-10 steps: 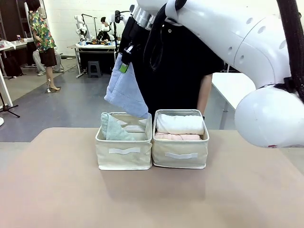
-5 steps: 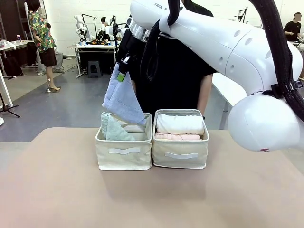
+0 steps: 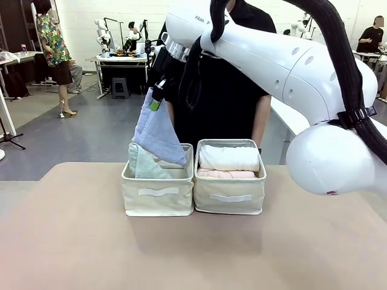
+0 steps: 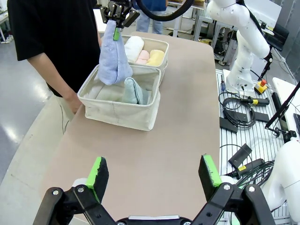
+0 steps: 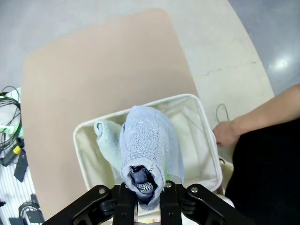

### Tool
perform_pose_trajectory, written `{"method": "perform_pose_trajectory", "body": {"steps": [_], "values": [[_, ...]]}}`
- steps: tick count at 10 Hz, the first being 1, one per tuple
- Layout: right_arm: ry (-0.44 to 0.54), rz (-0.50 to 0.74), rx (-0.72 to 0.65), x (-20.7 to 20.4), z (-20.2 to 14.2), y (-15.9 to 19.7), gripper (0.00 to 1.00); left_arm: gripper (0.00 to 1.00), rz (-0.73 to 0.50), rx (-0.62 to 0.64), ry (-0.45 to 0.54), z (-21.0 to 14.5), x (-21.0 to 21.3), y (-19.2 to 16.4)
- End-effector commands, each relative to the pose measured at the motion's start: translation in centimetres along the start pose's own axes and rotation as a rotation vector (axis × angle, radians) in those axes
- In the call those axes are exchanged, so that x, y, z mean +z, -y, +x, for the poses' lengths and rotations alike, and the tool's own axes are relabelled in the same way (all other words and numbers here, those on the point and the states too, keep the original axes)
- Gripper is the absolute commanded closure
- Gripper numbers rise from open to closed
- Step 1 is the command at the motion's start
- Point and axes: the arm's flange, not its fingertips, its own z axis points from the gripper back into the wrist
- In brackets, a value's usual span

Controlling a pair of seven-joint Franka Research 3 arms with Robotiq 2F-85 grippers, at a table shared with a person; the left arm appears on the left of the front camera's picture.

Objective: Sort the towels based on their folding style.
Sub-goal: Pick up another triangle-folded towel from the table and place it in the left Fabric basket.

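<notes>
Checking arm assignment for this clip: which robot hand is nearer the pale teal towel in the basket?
Right. The right hand hangs just above the pale teal towel, shut on the light blue towel. The left hand hovers open over bare table, well short of the basket.

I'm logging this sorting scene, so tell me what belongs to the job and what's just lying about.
Job: light blue cone-folded terry towel in right gripper; pale teal cone-folded towel; white rolled towel; pale pink rolled towel; yellow rolled towel.
Lying about: black cables.

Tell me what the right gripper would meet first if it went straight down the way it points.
Probably the left beige fabric basket, its hanging light blue cone-folded towel going in beside the pale teal folded towel; depth is unclear.
</notes>
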Motion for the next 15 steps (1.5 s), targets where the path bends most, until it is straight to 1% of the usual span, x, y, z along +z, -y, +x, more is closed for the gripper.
{"method": "perform_pose_trajectory", "body": {"steps": [1, 3, 4, 6, 9, 13, 15], "values": [[0.014, 0.023, -0.043, -0.2, 1.4, 1.2, 0.83, 0.00, 0.013, 0.004, -0.006, 0.0, -0.2, 0.3], [-0.006, 0.000, -0.059, -0.8, 1.2, 1.6, 0.83, 0.00, 0.013, 0.004, -0.006, 0.0, -0.2, 0.3], [-0.031, -0.020, -0.066, -1.2, 1.2, 1.8, 0.83, 0.00, 0.013, 0.004, -0.006, 0.0, -0.2, 0.3], [-0.087, -0.019, -0.067, -2.8, 1.4, 2.2, 0.83, 0.00, 0.013, 0.004, -0.006, 0.0, -0.2, 0.3], [-0.140, 0.049, -0.051, -5.4, 1.9, 2.5, 0.83, 0.00, 0.013, 0.004, -0.006, 0.0, -0.2, 0.3], [-0.197, 0.101, -0.044, -7.8, 2.0, 2.7, 0.83, 0.00, 0.013, 0.004, -0.006, 0.0, -0.2, 0.3], [-0.223, 0.114, -0.019, -9.0, 2.1, 2.6, 0.83, 0.00, 0.013, 0.004, -0.006, 0.0, -0.2, 0.3]]}}
